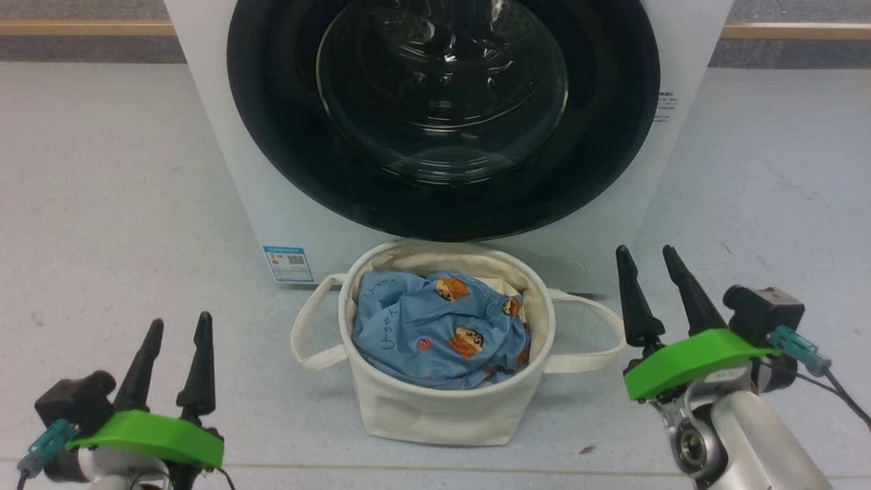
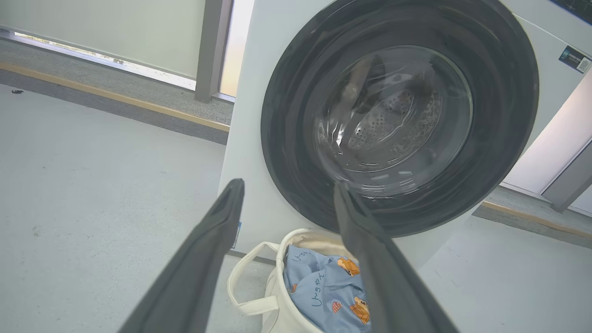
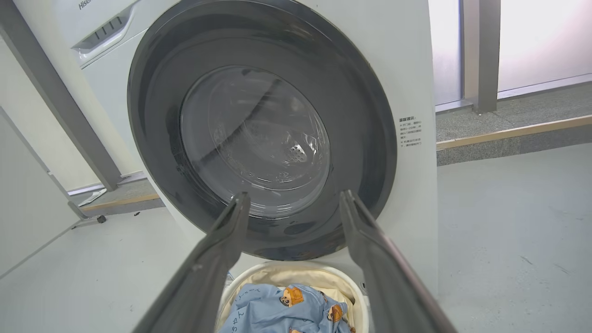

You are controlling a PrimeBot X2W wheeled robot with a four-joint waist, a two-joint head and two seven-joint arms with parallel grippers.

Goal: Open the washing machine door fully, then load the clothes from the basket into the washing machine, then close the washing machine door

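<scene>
Spread and empty, left pincer [image 1: 181,320] and right pincer [image 1: 644,250] flank the basket [image 1: 435,415]. Its clothes [image 1: 422,327] sit under the shut washing machine door [image 1: 272,136], seemingly kept close for loading.

Bright, even indoor light leaves the basket [image 1: 435,408] only a faint, soft shadow on the floor [image 1: 102,204]. White glare streaks the glass of the washing machine door [image 1: 442,116]. A window [image 3: 545,41] burns out white in the right wrist view; wrist-view edges bow straight lines.
</scene>
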